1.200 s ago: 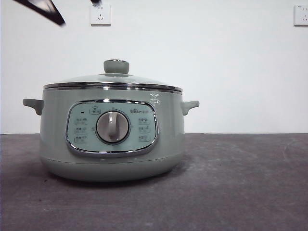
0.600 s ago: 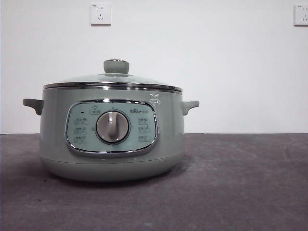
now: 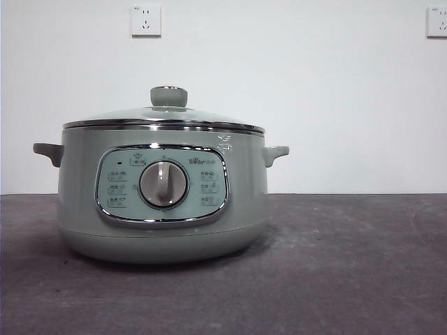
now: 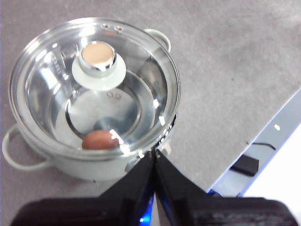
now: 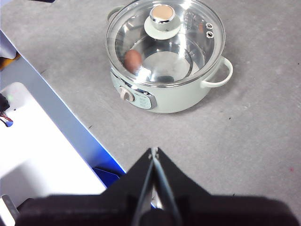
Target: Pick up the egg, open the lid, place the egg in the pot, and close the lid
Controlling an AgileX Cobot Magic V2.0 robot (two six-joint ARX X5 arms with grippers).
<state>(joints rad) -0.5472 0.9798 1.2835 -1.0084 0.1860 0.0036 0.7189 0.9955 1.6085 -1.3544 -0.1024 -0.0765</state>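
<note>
Gone from our front view is the black arm tip. Our left hand (image 4: 154, 153) and right hand (image 5: 154, 150) hang shut above the pot (image 3: 162, 202), lid (image 4: 94, 84) seated, egg (image 4: 100, 140) inside.

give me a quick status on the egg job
Left tool and right tool shut, empty, high above table. Egg inside pot, lid on. Nothing in the way.

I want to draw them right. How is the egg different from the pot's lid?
The egg is small, brown-orange and oval; the lid is wide, round and see-through glass with a shiny steel rim.
The egg lies inside the pot, low on its shiny bottom; the lid sits on top, closing it.
The lid has a pale green knob and small holes; the egg is plain and smooth.
Both are at rest, touched by no gripper.
</note>
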